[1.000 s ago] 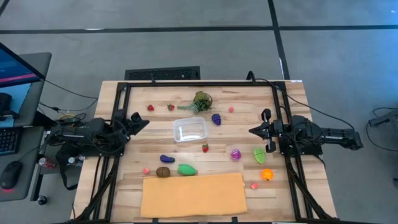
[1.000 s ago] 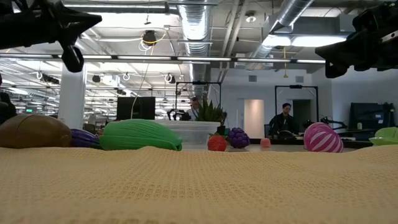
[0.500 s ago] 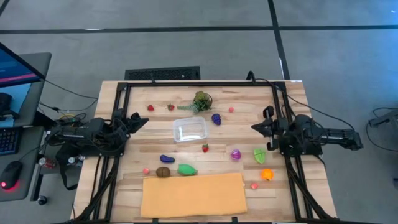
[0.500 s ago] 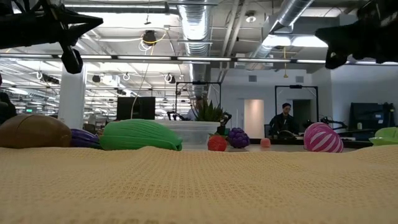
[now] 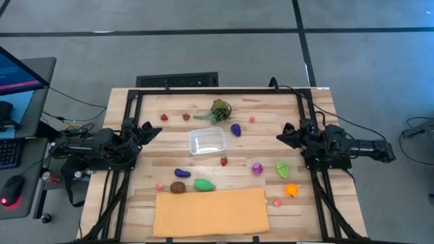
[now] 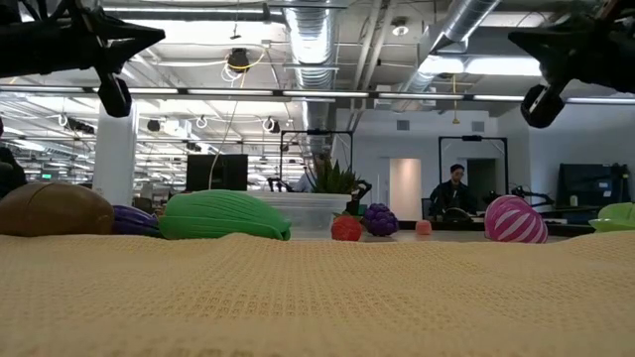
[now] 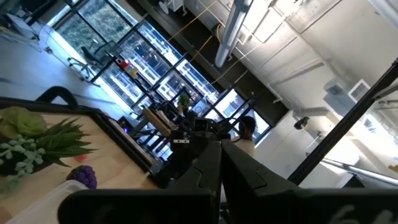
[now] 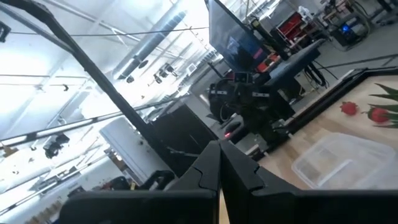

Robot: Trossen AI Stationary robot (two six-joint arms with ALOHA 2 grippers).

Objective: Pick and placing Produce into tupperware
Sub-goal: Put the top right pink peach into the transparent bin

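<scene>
Right pincer (image 5: pixel 282 134) has drawn back toward the right edge, fingers closed, empty. Left pincer (image 5: pixel 154 131), closed and empty, waits at left. Tub (image 5: pixel 207 141) sits mid-surface (image 5: pixel 271 115), produce (image 5: pixel 204 184) scattered around it.

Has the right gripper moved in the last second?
Yes. In the high view the right gripper has pulled back toward the table's right edge, away from the clear tub, and its wrist has turned. Its jaws are shut and hold nothing.
</scene>
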